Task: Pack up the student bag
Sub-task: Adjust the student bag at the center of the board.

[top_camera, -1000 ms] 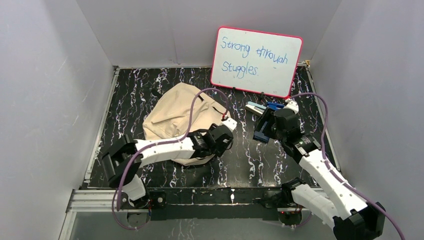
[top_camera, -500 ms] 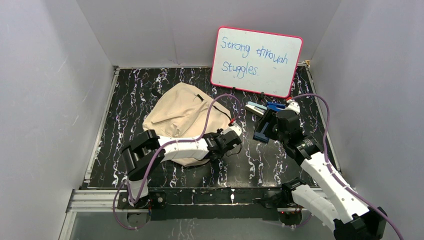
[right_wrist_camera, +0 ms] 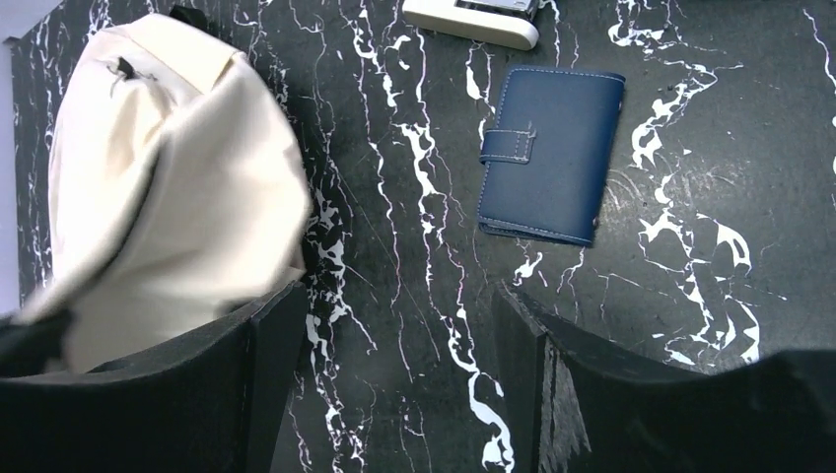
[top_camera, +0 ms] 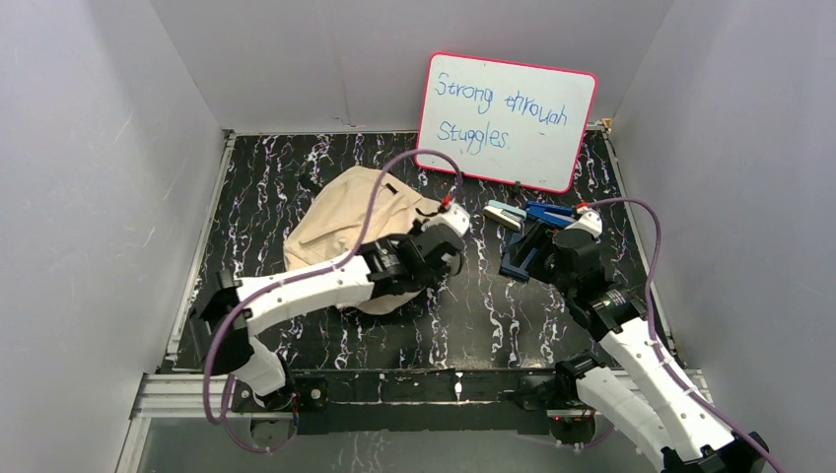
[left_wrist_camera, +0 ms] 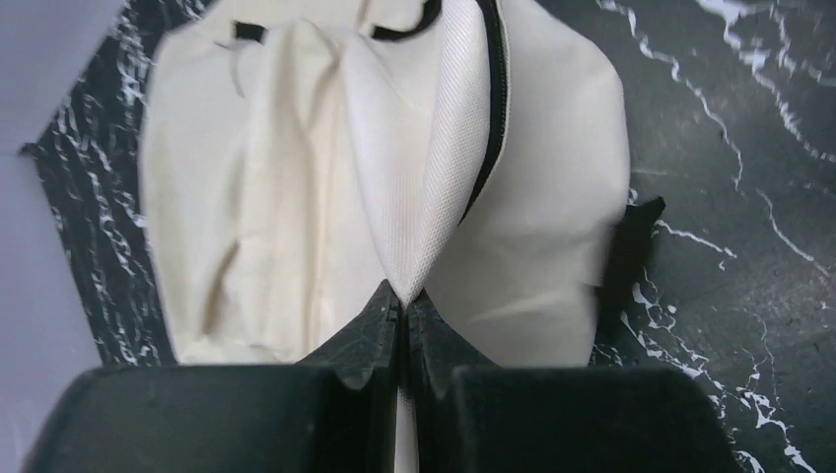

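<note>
The student bag [top_camera: 345, 222] is a soft cream canvas backpack lying left of centre on the black marbled table. My left gripper [left_wrist_camera: 404, 301] is shut on a fold of the student bag's [left_wrist_camera: 266, 168] fabric beside the dark zipper, and the cloth rises to a peak between the fingers. In the top view the left gripper [top_camera: 434, 258] sits at the bag's right edge. My right gripper [right_wrist_camera: 394, 296] is open and empty above bare table, with the bag [right_wrist_camera: 168, 177] to its left. A blue snap-closure notebook [right_wrist_camera: 552, 153] lies flat ahead of it.
A white stapler-like item [right_wrist_camera: 473, 20] lies beyond the notebook, and shows as the white item [top_camera: 503, 214] in the top view. A red-framed whiteboard [top_camera: 506, 120] leans against the back wall. Grey walls enclose the table on three sides.
The left gripper has closed on the bag's fabric and moved up and away from the near edge, pulling the cloth. The right arm has shifted slightly with its jaws still open.
</note>
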